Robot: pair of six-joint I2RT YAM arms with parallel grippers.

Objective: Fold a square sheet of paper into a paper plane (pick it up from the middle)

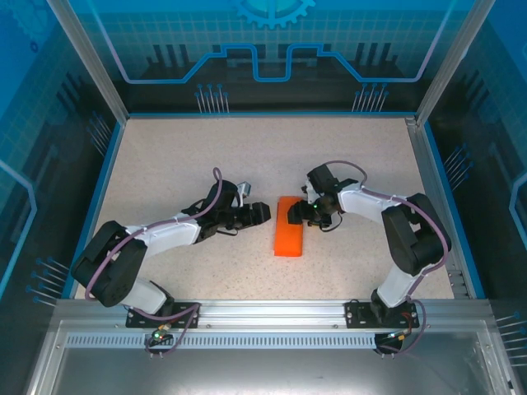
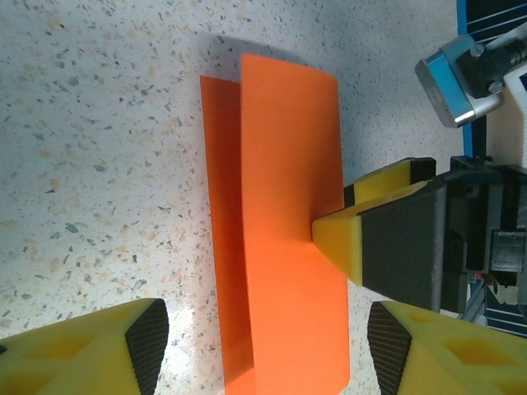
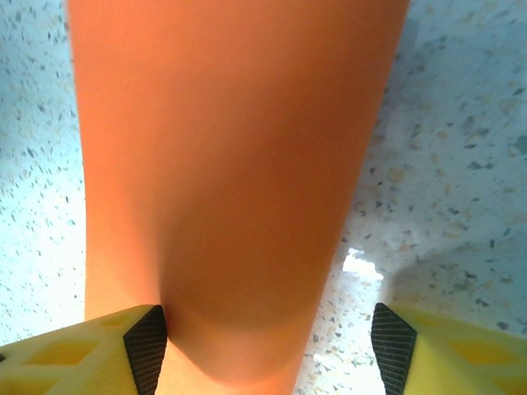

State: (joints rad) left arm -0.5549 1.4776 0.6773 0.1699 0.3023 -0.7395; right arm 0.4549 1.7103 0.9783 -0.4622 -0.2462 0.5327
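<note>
The square sheet of paper (image 1: pixel 290 226) is bright orange and lies folded into a long rectangle at the table's middle. In the left wrist view the paper (image 2: pixel 288 206) has its top flap offset to the right, so a strip of the lower layer shows. My left gripper (image 1: pixel 262 212) is just left of it, and its open jaws (image 2: pixel 268 350) hover beside the sheet's left edge without touching it. My right gripper (image 1: pixel 298 212) is at the sheet's far right edge, open (image 3: pixel 270 350) over the paper (image 3: pixel 230 164). One of its yellow fingertips (image 2: pixel 338 239) rests on the flap's edge.
The speckled tabletop (image 1: pixel 189 156) has a blue border and see-through walls on three sides. An aluminium rail (image 1: pixel 272 313) with both arm bases runs along the near edge. There is free room behind and in front of the paper.
</note>
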